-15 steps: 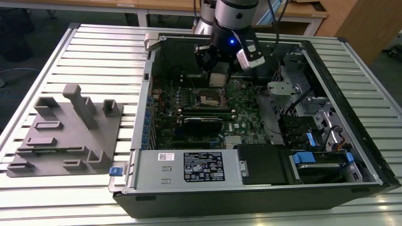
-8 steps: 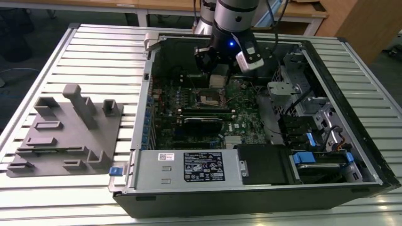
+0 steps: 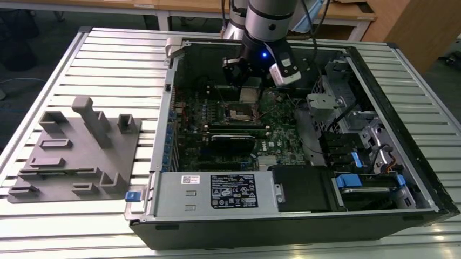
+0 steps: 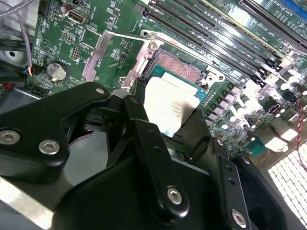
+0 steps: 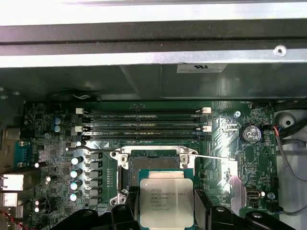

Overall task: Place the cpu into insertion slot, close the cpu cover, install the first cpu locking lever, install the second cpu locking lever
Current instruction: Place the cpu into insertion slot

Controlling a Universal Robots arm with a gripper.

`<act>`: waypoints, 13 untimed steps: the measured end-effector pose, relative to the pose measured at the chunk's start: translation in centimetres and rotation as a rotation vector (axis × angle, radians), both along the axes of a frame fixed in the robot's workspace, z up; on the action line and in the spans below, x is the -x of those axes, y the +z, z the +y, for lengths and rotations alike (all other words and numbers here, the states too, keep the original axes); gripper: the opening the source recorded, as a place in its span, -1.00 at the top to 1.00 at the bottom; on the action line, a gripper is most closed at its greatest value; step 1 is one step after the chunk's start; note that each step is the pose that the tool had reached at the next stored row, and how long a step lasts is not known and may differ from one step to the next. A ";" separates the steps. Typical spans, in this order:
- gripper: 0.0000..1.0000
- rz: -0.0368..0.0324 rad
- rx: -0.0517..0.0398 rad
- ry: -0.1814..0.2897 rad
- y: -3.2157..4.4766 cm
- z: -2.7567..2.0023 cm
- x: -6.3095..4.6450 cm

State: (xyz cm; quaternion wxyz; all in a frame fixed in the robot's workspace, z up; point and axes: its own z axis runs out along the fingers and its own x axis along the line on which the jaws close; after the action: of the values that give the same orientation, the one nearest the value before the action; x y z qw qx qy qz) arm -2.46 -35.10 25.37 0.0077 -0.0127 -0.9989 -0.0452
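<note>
My gripper [image 3: 249, 89] is shut on the cpu [image 5: 165, 201], a flat silvery square chip clamped between two black fingers [image 5: 130, 207]. The chip hangs just above the open insertion slot [image 5: 153, 165] on the green motherboard, tilted a little in the second wrist view, where the cpu [image 4: 170, 103] overlaps the slot [image 4: 178, 67]. The cpu cover [image 4: 92, 56], a thin metal frame, lies folded open beside the slot. Two thin locking levers stand unlatched, one [image 5: 91, 150] on each side [image 5: 216, 157] of the slot.
The open computer case [image 3: 165, 108] lies on a slatted metal table. Memory slots [image 5: 144, 122] run along one side of the slot. A power supply box [image 3: 216, 191] fills the case's near end. A grey fixture block [image 3: 79, 151] sits at the exterior view's left.
</note>
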 end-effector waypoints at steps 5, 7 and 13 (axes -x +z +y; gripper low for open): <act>-0.08 0.0000 -0.0001 0.000 -0.49 -0.02 0.0; -0.08 0.0000 0.0000 0.000 -0.64 -0.03 0.0; -0.08 0.0000 0.0000 0.000 -1.00 -0.03 0.3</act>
State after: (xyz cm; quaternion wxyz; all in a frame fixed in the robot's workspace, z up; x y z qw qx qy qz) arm -2.76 -35.13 24.38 0.0077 -0.0127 -0.9989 -0.0452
